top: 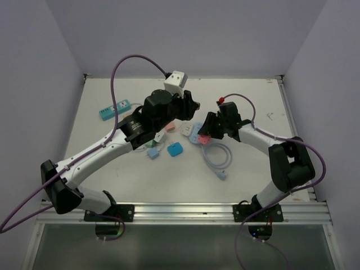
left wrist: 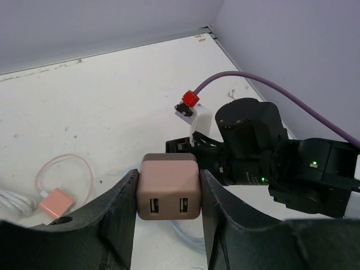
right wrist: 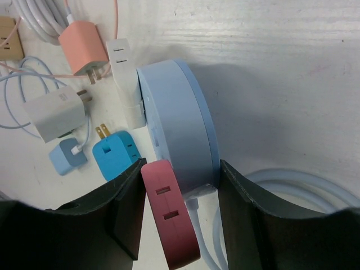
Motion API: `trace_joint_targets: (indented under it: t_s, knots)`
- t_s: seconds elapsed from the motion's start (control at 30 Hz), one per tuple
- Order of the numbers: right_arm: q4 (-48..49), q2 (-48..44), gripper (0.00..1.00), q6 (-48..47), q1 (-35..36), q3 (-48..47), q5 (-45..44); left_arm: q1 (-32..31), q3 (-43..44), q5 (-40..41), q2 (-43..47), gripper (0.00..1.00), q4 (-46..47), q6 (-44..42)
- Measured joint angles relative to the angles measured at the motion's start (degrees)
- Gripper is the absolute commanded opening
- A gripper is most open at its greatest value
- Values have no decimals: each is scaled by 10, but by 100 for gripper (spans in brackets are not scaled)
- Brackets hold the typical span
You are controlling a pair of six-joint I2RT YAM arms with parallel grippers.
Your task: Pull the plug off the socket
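In the left wrist view a brownish-pink plug (left wrist: 169, 197) with two USB ports is clamped between my left gripper's (left wrist: 169, 179) fingers. It hangs above the table, apart from any socket. From above, the left gripper (top: 190, 108) hovers over the table's middle. The round light-blue socket (right wrist: 180, 112) is tilted up off the table with my right gripper (right wrist: 181, 169) shut across it. One finger presses a dark red plug (right wrist: 171, 225) on the socket's side and the other presses the socket's rim. A white plug (right wrist: 121, 73) sits in the socket's far side. The socket (top: 195, 134) shows beside the right gripper (top: 207, 130).
Loose chargers lie left of the socket: a salmon one (right wrist: 83, 48), a white one (right wrist: 55, 115), a teal adapter (right wrist: 115, 154) and a light-blue one (right wrist: 66, 157). A coiled pale cable (top: 218, 156) lies near the right arm. A teal power strip (top: 115, 109) is at the back left.
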State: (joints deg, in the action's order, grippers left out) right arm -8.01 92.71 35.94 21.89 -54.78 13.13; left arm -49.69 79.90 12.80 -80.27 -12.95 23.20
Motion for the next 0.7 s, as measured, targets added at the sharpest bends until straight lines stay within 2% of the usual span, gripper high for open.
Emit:
trace_joint_targets:
  t_s: [0.13, 0.27, 0.47, 0.6, 0.7]
  knots:
    - [7, -16, 0, 1, 2, 6, 21, 25, -27, 6, 24, 0, 0, 2]
    - [23, -57, 0, 1, 2, 18, 46, 107, -101, -1, 57, 1, 4, 12]
    - [62, -119, 0, -5, 2, 53, 87, 224, -223, -17, 58, 5, 6, 26]
    - [89, -137, 0, -13, 2, 89, 121, 280, -283, -38, 37, 13, 20, 31]
    - [98, -144, 0, -21, 2, 113, 146, 301, -305, -57, 6, 30, 38, 35]
